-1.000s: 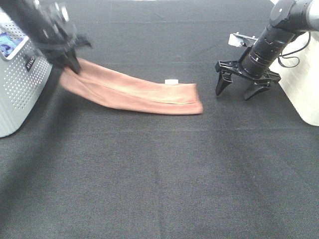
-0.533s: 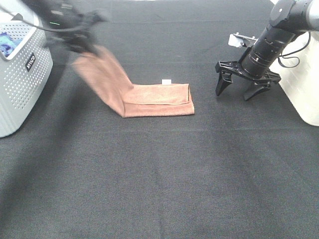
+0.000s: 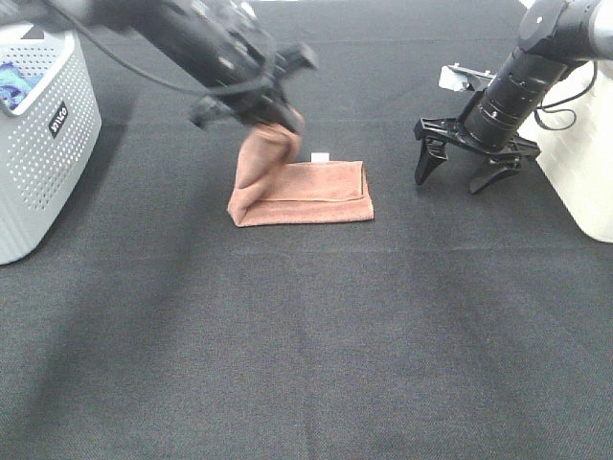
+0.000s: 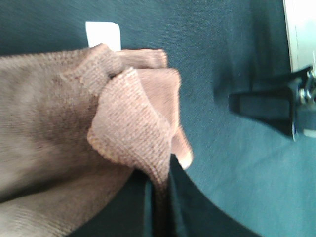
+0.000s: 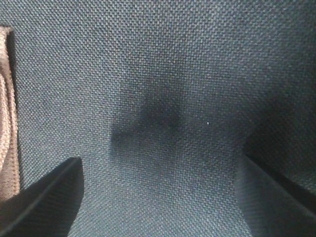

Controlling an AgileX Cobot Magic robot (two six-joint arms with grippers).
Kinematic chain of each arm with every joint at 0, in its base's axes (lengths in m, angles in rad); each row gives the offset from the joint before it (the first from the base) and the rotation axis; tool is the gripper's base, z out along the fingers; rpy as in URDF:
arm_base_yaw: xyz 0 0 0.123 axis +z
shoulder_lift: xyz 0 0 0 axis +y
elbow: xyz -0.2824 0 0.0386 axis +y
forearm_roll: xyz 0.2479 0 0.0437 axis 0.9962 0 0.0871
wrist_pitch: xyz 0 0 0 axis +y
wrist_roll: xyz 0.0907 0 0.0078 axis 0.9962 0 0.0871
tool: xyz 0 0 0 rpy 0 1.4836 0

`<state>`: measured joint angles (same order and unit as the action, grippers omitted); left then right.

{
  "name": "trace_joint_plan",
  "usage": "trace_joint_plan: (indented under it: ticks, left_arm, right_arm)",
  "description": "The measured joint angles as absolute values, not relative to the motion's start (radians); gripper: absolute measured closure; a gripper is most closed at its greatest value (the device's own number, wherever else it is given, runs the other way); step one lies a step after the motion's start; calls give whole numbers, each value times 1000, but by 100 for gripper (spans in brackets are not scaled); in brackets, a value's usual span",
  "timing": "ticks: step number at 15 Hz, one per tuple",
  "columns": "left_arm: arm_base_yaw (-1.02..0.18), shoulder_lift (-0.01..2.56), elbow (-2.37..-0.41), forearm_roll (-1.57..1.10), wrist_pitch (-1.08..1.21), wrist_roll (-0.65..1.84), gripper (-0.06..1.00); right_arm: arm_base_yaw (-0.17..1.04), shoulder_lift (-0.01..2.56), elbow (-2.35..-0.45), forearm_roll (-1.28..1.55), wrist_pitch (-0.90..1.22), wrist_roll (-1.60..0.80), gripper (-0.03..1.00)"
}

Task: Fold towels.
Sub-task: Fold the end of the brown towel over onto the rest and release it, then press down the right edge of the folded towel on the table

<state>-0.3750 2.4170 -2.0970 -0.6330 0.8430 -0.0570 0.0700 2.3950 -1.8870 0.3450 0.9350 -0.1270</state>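
Observation:
The brown towel (image 3: 316,195) lies folded on the black table, a small white tag (image 3: 321,155) at its far edge. Its left end rises in a loop to my left gripper (image 3: 283,120), which is shut on that end above the lying part. In the left wrist view the bunched cloth (image 4: 64,113) fills the left half of the picture, pinched at the gripper (image 4: 159,195), with the tag (image 4: 102,34) beyond it. My right gripper (image 3: 469,174) stands open on the table to the right of the towel, holding nothing. The right wrist view shows its fingers (image 5: 44,202) wide apart and the towel's edge (image 5: 7,123).
A grey perforated basket (image 3: 38,163) with blue cloth inside stands at the left edge. A white box (image 3: 584,163) stands at the right edge behind the right arm. Black fabric covers the table (image 3: 316,335).
My left gripper has swept from beside the basket to the right, carrying the towel's end up and over the lying half. The right arm has not moved.

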Motion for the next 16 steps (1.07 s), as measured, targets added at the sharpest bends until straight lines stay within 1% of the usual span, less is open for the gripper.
trace_joint_plan:
  ticks: [3,7,9,11,12,16]
  left_arm:
    - [-417,2450,-2097,-661,740,-71,92]
    - [-439,2490,-2097,-734,698,-71,91]
    - [-442,2501,-2097,-749,681,-71,84]
    - [-443,2504,-2097,-771,678,-71,71]
    - [-443,2504,-2097,-789,678,-71,68]
    - [-443,2505,-2097,-844,678,-56,65]
  right_arm:
    - [70,2395,-1887,344,940,-127,18]
    - [70,2395,-1887,344,940,-127,18]
    - [70,2395,-1887,344,940,-127,18]
    - [70,2395,-1887,344,940,-127,18]
    - [70,2395,-1887,344,939,-127,18]
    - [70,2395,-1887,344,935,-127,18]
